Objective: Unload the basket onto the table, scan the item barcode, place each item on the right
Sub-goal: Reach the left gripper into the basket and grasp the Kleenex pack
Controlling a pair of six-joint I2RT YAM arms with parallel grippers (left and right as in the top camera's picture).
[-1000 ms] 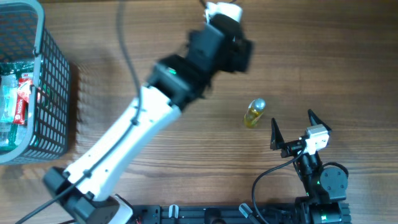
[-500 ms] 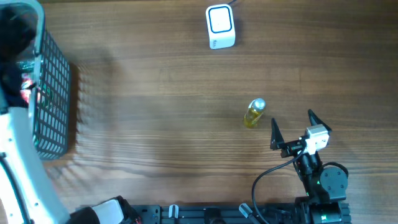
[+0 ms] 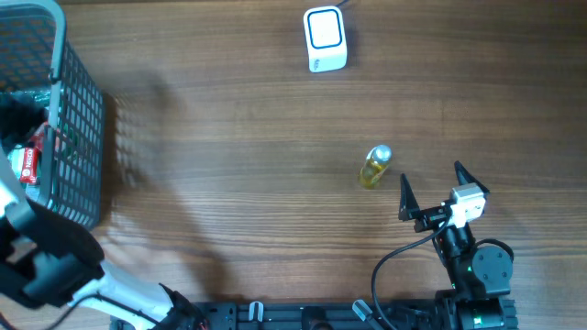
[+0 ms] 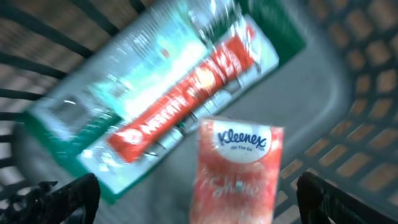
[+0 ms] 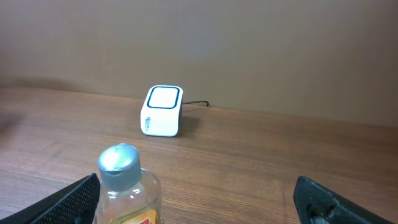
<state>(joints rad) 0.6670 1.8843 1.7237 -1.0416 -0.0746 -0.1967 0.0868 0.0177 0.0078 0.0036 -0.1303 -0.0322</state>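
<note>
Overhead: straight down on the surface point(image 3: 229, 183). Left wrist: close, down into the basket point(image 4: 367, 93) (blurred). Right wrist: low, level, facing the scanner point(image 5: 163, 110); shared with overhead.

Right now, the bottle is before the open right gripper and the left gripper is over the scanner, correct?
No: the left gripper is over the basket, not the scanner, as the left wrist view shows. The rest holds.

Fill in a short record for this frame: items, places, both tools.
scanner: white box, far side of table
bottle: yellow, silver cap, upright, near right tool
basket: left edge, holds tissue pack and red packet
left tool: open, over tissue pack inside basket
right tool: open, empty, facing bottle
</note>
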